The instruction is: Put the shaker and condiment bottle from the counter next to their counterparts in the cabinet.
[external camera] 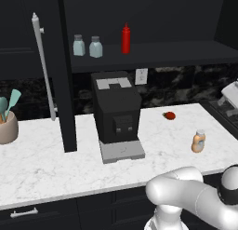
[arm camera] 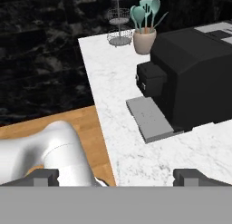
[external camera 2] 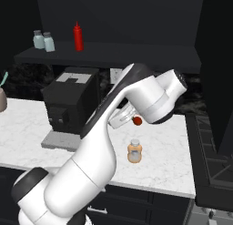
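the squat, pear-shaped orange condiment bottle [external camera: 198, 141] stands on the veined marble desk [external camera: 46, 164], right of the boxy black coffee machine [external camera: 116, 113]. two translucent shakers [external camera: 87, 46] sit above it on the cabinet [external camera: 153, 52] shelf. the arm bends over the desk, end effector [arm camera: 118, 177] spread wide, empty.

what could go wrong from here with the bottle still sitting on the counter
1. The orange bottle is small and squat, so the open gripper could tip it instead of gripping it.
2. A small red thing lies close behind the bottle and might get knocked on the approach.
3. On the shelf, two shakers stand left of the red squeeze bottle; a careless placement could topple them.
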Controlling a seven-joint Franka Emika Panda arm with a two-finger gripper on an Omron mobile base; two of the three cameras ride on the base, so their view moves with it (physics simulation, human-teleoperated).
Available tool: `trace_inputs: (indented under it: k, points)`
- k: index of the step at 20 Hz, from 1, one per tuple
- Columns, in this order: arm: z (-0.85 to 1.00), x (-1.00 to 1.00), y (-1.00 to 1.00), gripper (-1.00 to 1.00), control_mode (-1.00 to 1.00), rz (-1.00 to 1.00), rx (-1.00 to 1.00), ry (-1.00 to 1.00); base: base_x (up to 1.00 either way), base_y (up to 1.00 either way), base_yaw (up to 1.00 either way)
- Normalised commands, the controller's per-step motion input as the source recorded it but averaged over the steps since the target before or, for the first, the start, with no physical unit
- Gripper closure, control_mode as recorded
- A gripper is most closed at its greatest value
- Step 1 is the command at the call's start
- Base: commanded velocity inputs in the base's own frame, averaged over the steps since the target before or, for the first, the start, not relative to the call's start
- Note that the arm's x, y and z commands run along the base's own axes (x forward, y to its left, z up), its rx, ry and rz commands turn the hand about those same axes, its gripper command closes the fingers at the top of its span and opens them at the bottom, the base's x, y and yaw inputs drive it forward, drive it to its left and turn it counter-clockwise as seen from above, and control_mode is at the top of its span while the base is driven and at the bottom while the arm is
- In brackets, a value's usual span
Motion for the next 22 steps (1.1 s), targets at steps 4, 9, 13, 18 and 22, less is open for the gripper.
trace_inputs:
  k: [4,9,13,18,22]
  points:
    - [-0.22,-0.21,0.00,-1.00,-1.00,0.04,0.00,-0.01,0.00,0.00,0.00]
    - [-0.25,-0.19,0.00,-1.00,-1.00,0.04,0.00,-0.01,0.00,0.00,0.00]
    - [-0.26,-0.18,0.00,-1.00,-1.00,0.04,0.00,-0.02,0.00,0.00,0.00]
    - [-0.26,-0.16,0.00,-1.00,-1.00,0.04,0.00,-0.02,0.00,0.00,0.00]
    - [-0.29,-0.11,0.00,-1.00,-1.00,0.04,0.00,-0.01,0.00,0.00,0.00]
